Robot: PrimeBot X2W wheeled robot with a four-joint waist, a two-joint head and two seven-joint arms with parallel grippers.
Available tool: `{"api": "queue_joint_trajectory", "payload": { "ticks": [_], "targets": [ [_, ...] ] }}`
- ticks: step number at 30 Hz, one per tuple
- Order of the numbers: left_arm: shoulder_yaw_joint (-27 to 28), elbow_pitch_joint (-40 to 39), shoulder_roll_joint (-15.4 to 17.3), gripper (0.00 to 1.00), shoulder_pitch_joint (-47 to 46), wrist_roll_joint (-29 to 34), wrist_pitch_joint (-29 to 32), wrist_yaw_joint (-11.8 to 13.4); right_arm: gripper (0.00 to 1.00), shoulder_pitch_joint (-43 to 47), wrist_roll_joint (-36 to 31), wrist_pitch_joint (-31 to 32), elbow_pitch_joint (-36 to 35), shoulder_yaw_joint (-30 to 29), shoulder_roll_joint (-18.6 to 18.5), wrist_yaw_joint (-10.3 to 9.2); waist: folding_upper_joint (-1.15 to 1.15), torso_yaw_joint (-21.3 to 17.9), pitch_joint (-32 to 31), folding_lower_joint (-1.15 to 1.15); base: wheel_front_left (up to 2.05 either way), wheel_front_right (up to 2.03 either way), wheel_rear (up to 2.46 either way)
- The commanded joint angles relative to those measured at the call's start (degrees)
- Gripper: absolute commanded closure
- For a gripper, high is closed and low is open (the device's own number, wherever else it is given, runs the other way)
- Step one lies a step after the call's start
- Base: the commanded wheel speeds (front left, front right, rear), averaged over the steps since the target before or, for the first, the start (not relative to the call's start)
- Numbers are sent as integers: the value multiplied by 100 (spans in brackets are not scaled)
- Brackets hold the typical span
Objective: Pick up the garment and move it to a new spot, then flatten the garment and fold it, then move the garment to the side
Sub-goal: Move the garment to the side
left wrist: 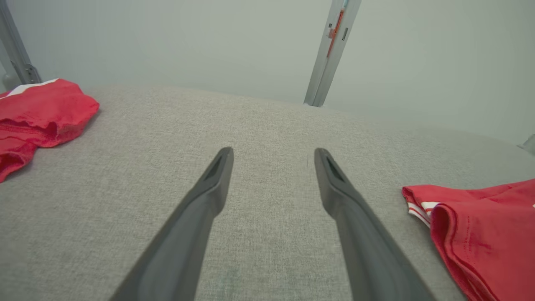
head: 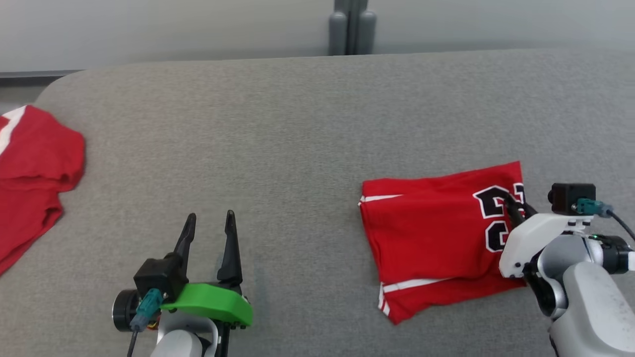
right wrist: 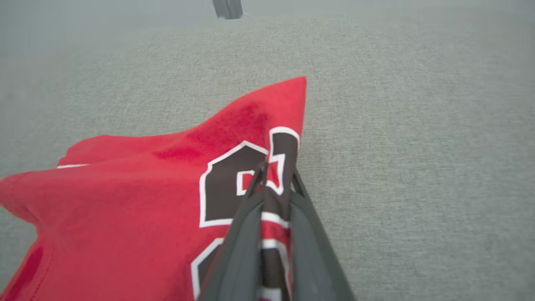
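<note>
Right gripper (right wrist: pixel 278 175) sits closest to the lens, its two dark fingers pressed together w/ a ridge of the garment (right wrist: pixel 146 188) pinched between them, right on the number print.

Grey padded table (head: pixel 297 124) is the biggest thing, mostly bare thru the middle. Next the garment: red jersey w/ white trim & black print, lying on the robot's right near the front edge, already folded into a rough rectangle. The grip is at its right edge. Second red cloth (head: pixel 34 163) is bunched at the far left, well apart. Left gripper (head: pixel 211 218) hovers over bare table at lower left, fingers spread wide, nothing between them.

Judgement: folding looks done, so prob. the move-to-side step.

Risks:
- Pinch may catch only the top layer(s), so a lift or drag could peel the fold open.
- One-edge grip leaves the left side to trail & bunch on the rough table cover.
- Thin bite could slip out mid-move.
- Setting it down near the second red cloth could tangle the two.
</note>
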Motion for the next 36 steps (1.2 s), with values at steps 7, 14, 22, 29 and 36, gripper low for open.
{"api": "queue_joint_trajectory", "payload": {
  "ticks": [7,14,22,29,36],
  "targets": [
    [-106,-151,114,0,-281,136,136,-1,100,-331,-88,-232,-84,-336,-165,-11,0,-1617,457,0,0,0,0],
    [-212,-186,202,0,-429,238,267,16,100,-547,-110,-359,99,-320,-140,-11,0,-2210,557,0,0,0,0],
    [-205,-160,266,0,-354,210,284,67,100,-821,-91,-588,397,32,-239,-11,0,-2142,505,0,0,0,0],
    [-43,-264,391,0,-291,152,256,163,100,-1438,-10,-882,776,743,-553,-11,0,-1825,552,0,0,0,0],
    [69,-436,528,0,-328,147,289,266,100,-2292,17,-1068,1494,851,-972,-11,0,-1470,730,0,0,0,0]
  ]
}}
